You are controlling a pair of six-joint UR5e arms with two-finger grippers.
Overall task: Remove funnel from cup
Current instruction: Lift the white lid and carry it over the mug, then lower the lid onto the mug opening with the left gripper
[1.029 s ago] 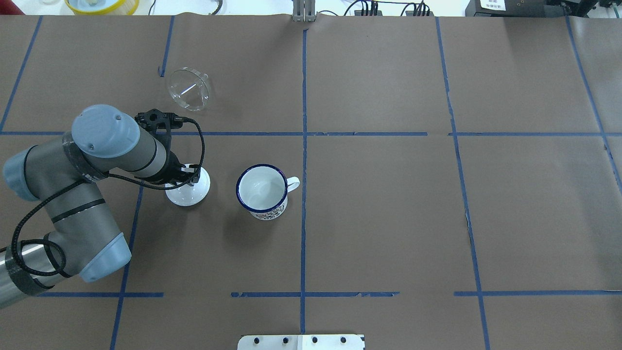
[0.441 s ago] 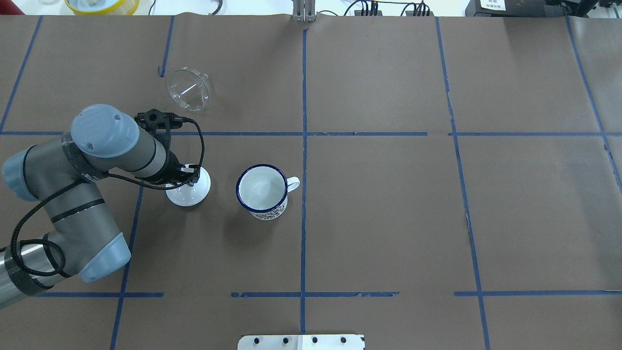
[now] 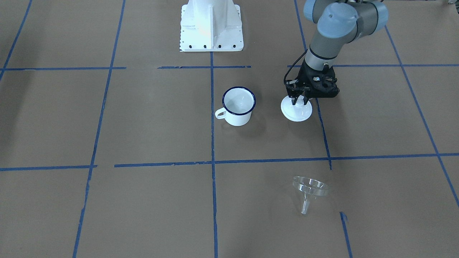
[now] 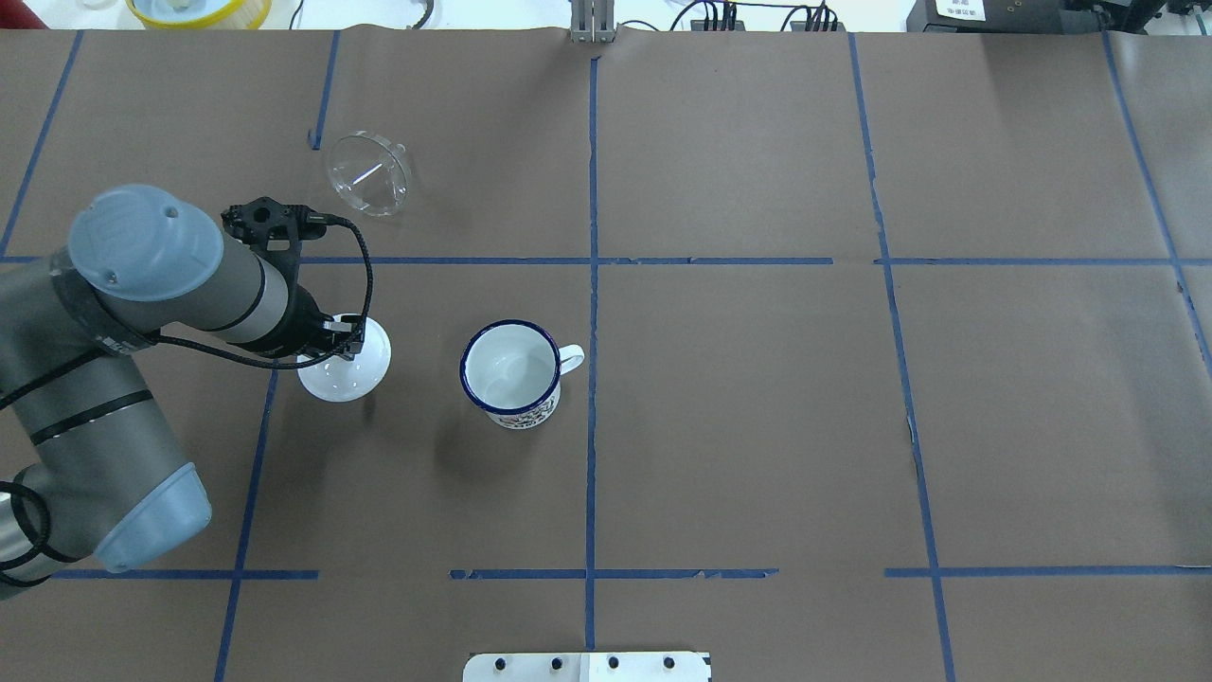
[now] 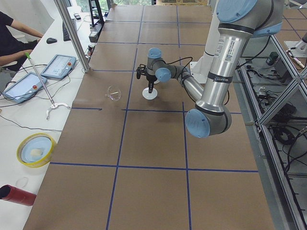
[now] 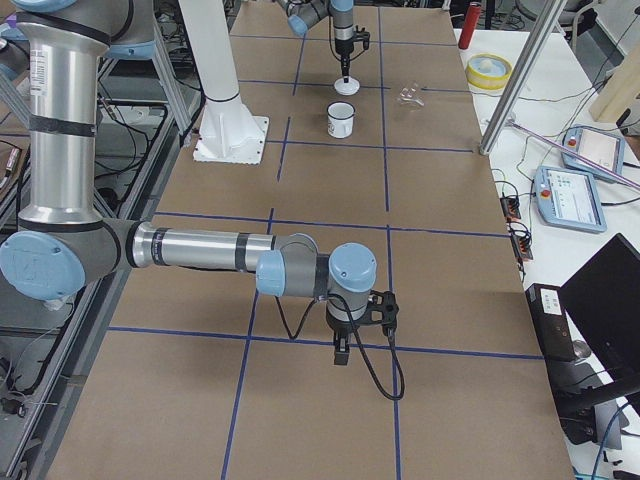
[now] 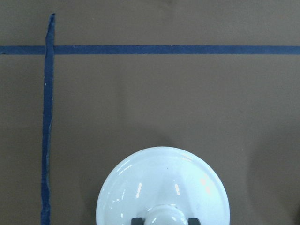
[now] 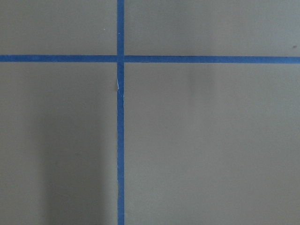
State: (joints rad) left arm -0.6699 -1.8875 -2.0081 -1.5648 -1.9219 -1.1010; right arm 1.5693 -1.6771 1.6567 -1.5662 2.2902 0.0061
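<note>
The clear funnel [image 4: 367,173] lies on its side on the brown table, far from the cup; it also shows in the front view [image 3: 309,190]. The white cup [image 4: 511,371] with a dark blue rim stands upright with nothing in it, handle to the right. My left gripper [image 4: 341,343] is shut on the knob of a white round lid [image 4: 346,374], left of the cup; the left wrist view shows the lid [image 7: 164,187] between the fingers. The lid is clear of the table. My right gripper [image 6: 341,352] shows only in the exterior right view, far from everything, and it is empty, but I cannot tell whether it is open or closed.
The robot's white base plate [image 4: 587,666] sits at the near table edge. A yellow bowl [image 4: 199,9] and cables lie beyond the far edge. Blue tape lines cross the brown paper. A metal post [image 4: 592,24] stands at the far middle.
My left arm has moved up with the white lid. The funnel and the cup have not moved.
</note>
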